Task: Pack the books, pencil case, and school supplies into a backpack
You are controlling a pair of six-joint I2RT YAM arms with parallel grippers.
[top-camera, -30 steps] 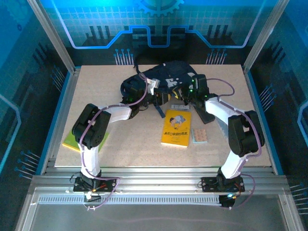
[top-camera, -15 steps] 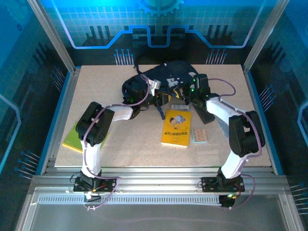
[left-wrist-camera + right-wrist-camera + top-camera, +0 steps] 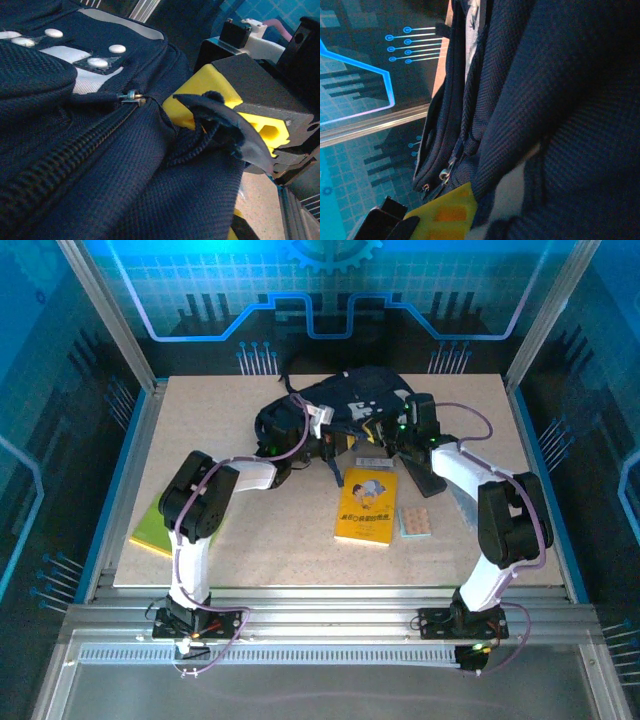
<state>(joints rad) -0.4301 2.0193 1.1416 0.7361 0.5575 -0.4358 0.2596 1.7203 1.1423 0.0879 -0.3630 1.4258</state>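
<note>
The navy backpack (image 3: 345,400) lies at the back middle of the table. My left gripper (image 3: 332,443) is at its near edge, shut on the backpack fabric (image 3: 165,185), which hides its fingertips. My right gripper (image 3: 380,432) is shut on a fold of the same edge; its yellow fingers (image 3: 207,87) pinch a navy flap in the left wrist view. A zipper pull (image 3: 131,96) lies beside that. The orange-yellow book (image 3: 366,504) lies in front, with the tan dotted pad (image 3: 415,522) to its right. A grey-white bar (image 3: 370,462) and the black pencil case (image 3: 424,478) lie near the backpack. The lime green book (image 3: 158,531) is at the left edge.
The table's metal rail (image 3: 330,602) runs along the near side and blue enclosure walls (image 3: 70,390) stand close on both sides. Backpack fabric (image 3: 560,100) presses close to the right wrist camera, with a yellow finger (image 3: 445,215) at the bottom.
My left gripper has closed on the backpack's near edge and its arm has shifted slightly right. The right arm has held still.
</note>
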